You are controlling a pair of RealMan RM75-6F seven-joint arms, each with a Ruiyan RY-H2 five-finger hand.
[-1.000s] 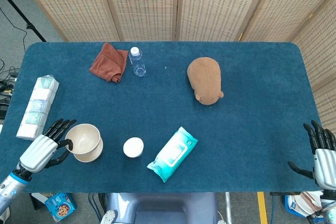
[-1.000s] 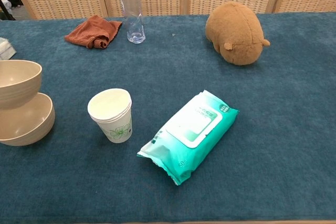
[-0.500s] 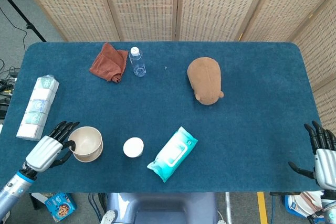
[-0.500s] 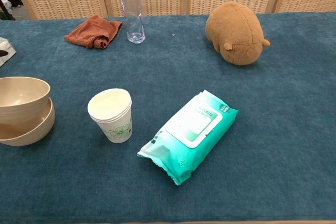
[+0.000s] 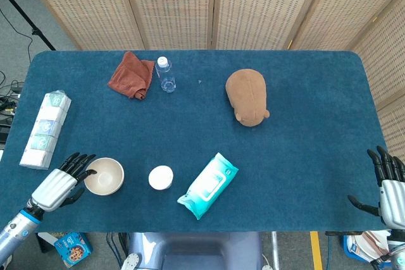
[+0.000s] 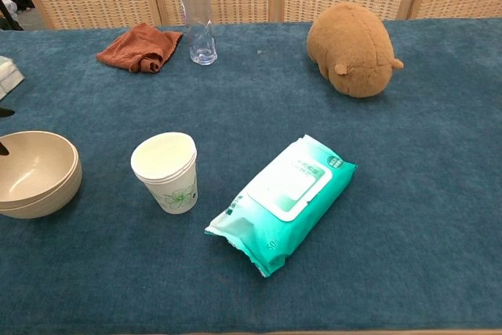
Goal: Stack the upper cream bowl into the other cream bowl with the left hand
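Two cream bowls (image 5: 104, 176) sit nested at the table's front left, one inside the other; in the chest view the stacked cream bowls (image 6: 35, 174) show a double rim at the left edge. My left hand (image 5: 60, 184) lies just left of the stack, fingers spread toward the rim, holding nothing; whether the fingertips touch the rim I cannot tell. In the chest view only dark fingertips (image 6: 4, 114) peek in at the left border. My right hand (image 5: 387, 184) hangs open off the table's right front corner.
A paper cup (image 5: 161, 177) stands right of the bowls, then a teal wipes pack (image 5: 207, 185). Further back are a brown plush toy (image 5: 247, 97), a water bottle (image 5: 165, 74) and a rust cloth (image 5: 131, 74). A tissue pack (image 5: 45, 129) lies at the left edge.
The upper bowl came down from above the lower one and now sits fully nested in it. My left hand let go and is now lower.
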